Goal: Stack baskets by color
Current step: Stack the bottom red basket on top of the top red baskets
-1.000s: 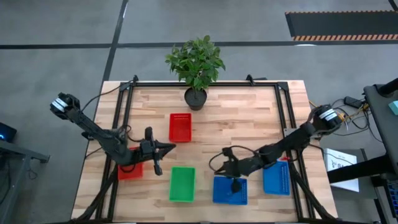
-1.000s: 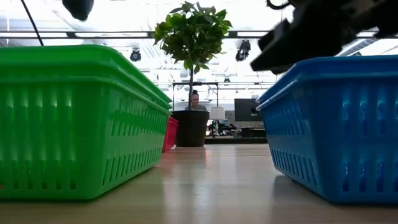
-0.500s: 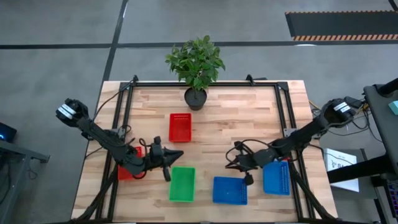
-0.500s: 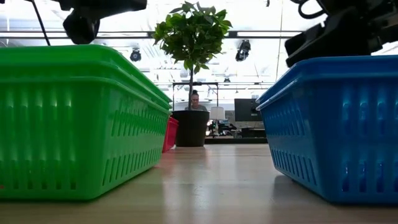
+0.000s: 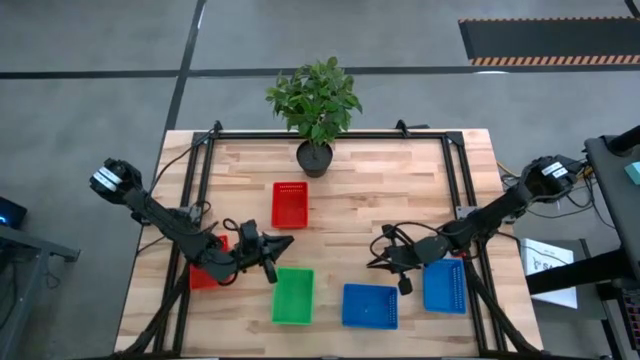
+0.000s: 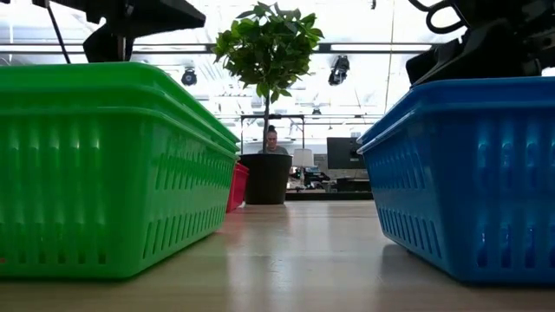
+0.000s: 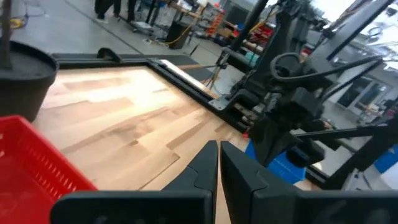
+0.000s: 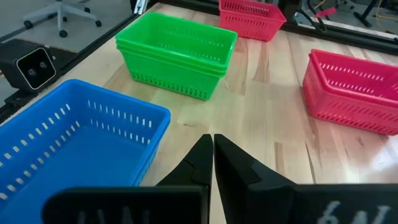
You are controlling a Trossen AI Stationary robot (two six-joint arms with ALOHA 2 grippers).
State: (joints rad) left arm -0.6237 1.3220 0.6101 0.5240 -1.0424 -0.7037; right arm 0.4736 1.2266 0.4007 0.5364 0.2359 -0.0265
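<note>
A nested stack of green baskets (image 5: 293,295) (image 8: 177,53) stands near the table's front edge, with one blue basket (image 5: 370,305) (image 8: 74,143) to its right and another blue basket (image 5: 444,287) farther right. One red basket (image 5: 290,203) sits mid-table. Another red basket (image 5: 205,268) lies partly under my left arm. My left gripper (image 5: 287,243) (image 7: 217,149) is shut and empty, pointing level toward the table's right, just beyond the green stack's far end. My right gripper (image 5: 373,262) (image 8: 208,146) is shut and empty, hovering beyond the blue basket's far end and pointing left.
A black pot with a leafy plant (image 5: 314,150) stands at the table's far edge, middle. A black frame (image 5: 200,150) runs along the table's sides and far edge. Bare wood lies between the two grippers. Cables trail from both arms.
My right gripper has drawn back from above the left blue basket toward the table's far edge; the basket has stayed put. My left gripper has shifted a little toward the near and right edges, sunk slightly and rolled about its pointing line. Both stayed shut.
</note>
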